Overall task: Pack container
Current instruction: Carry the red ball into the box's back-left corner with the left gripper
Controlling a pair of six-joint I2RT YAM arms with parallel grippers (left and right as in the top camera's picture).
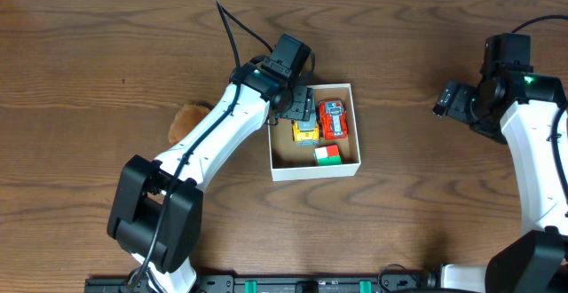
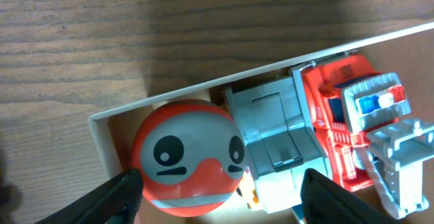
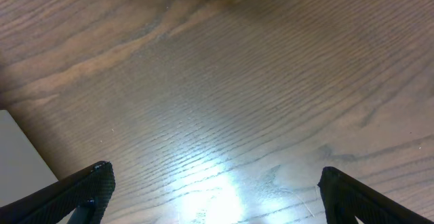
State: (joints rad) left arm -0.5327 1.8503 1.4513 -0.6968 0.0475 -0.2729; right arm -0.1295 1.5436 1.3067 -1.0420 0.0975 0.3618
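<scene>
While the left gripper (image 1: 300, 106) hangs over the far left corner of the container (image 1: 348, 167), its fingers (image 2: 119, 197) are spread wide. Between them, in the left wrist view, sit a red-orange ball (image 2: 188, 157) and a grey toy (image 2: 274, 139); whether either finger touches them cannot be told. The ball carries a drawn face of two black eyes and a flat mouth, and it rests in the corner against the white wall. Beside the grey toy lies a red truck (image 2: 339, 112) with blue and white parts; any lettering on it is too blurred to read. The box sits near the middle of the wooden table (image 1: 106, 53), and a green, red and white block (image 1: 327, 154) lies by its near wall. A brown object (image 1: 186, 120) lies on the table left of the arm. Well apart to the right, the right gripper (image 1: 446, 98) hovers over bare wood, fingers (image 3: 81, 193) parted and gripping nothing.
</scene>
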